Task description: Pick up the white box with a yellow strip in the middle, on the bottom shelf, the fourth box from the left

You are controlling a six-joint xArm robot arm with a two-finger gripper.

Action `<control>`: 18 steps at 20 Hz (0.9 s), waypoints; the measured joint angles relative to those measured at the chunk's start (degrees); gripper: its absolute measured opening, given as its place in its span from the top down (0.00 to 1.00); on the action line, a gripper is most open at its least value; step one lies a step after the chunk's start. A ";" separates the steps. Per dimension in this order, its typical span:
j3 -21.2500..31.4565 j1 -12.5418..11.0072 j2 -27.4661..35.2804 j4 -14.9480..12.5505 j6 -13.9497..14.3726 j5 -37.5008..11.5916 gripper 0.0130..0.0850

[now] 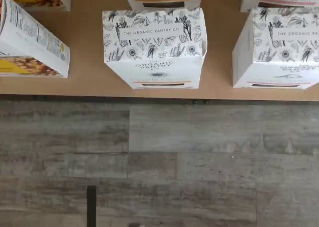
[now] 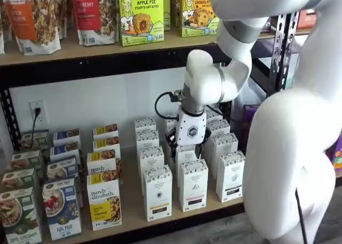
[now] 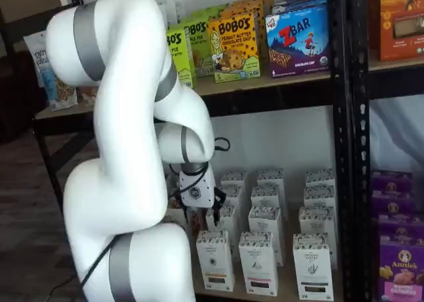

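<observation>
Wrist view first: you've got the white box (image 1: 154,48) at the top centre, seen from above. Its black-speckled top reads "The Organic Pantry Co" and a thin yellow-orange strip runs across its front. It stands upright at the front edge of the shelf (image 1: 84,82), with grey plank floor (image 1: 199,162) showing past the edge. A look-alike carton (image 1: 279,48) with a pinkish strip sits beside it with a gap between them. On its other side there's a granola box (image 1: 30,38), also not touching.

In a shelf view the same white box (image 2: 158,193) is lower centre of the frame. It's the front one of its column, just right of the granola box (image 2: 104,204). The pink-strip carton (image 2: 193,185) is to its right. The pincer (image 2: 188,146) hangs from the white arm (image 2: 214,81) mid-frame, low over the cartons behind the front row, and holds nothing. Its black fingers blur into the boxes around them, so you can't tell whether they're spread or pressed together.

In the other shelf view the white box (image 3: 215,259) is lower centre. The pincer (image 3: 192,212) is just up and left of it, half hidden by the arm.
</observation>
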 joint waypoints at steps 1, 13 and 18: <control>-0.53 0.11 1.03 0.38 -0.28 -0.51 0.00; -6.14 0.36 10.58 -2.92 2.78 -4.40 0.00; -8.51 0.19 14.24 -5.82 5.28 -5.47 0.00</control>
